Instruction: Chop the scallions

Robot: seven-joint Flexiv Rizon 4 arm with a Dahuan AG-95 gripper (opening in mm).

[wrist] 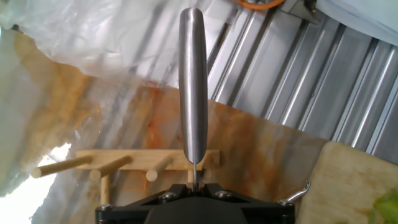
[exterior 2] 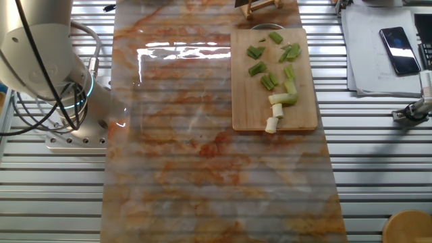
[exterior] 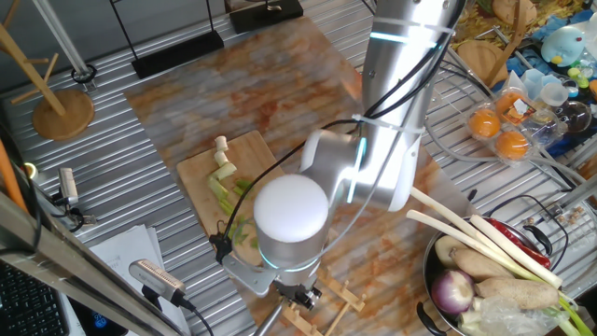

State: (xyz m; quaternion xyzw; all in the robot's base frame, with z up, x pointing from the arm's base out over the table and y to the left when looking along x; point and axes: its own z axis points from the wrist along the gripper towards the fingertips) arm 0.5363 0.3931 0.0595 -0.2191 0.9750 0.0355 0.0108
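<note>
On the bamboo cutting board, the scallions are seen already cut into short green and white bits. From the other fixed view, the green pieces are scattered from the board's 12 o'clock edge down through its middle, and the pale white base pieces are found at about 6 o'clock, one of them overlapping the board's lower edge. The board is laid on a marbled orange-and-white mat which covers the ribbed metal table. From one fixed view, the same board is seen partly hidden behind the arm's white joint, with white bits at its far end and green bits beside the arm. The gripper is positioned low, at 6 o'clock of that frame, next to a small wooden rack. In the hand view, a smooth metal handle is seen standing straight up from the black gripper body toward 12 o'clock, apparently clasped; the fingers themselves are not visible, so their spacing cannot be told. Behind the handle the wooden rack with its pegs is noted, and the board's corner appears at 4 o'clock. A bowl holding long white stalks and a purple onion is recorded at 4 o'clock of one fixed view, well apart from the board.
</note>
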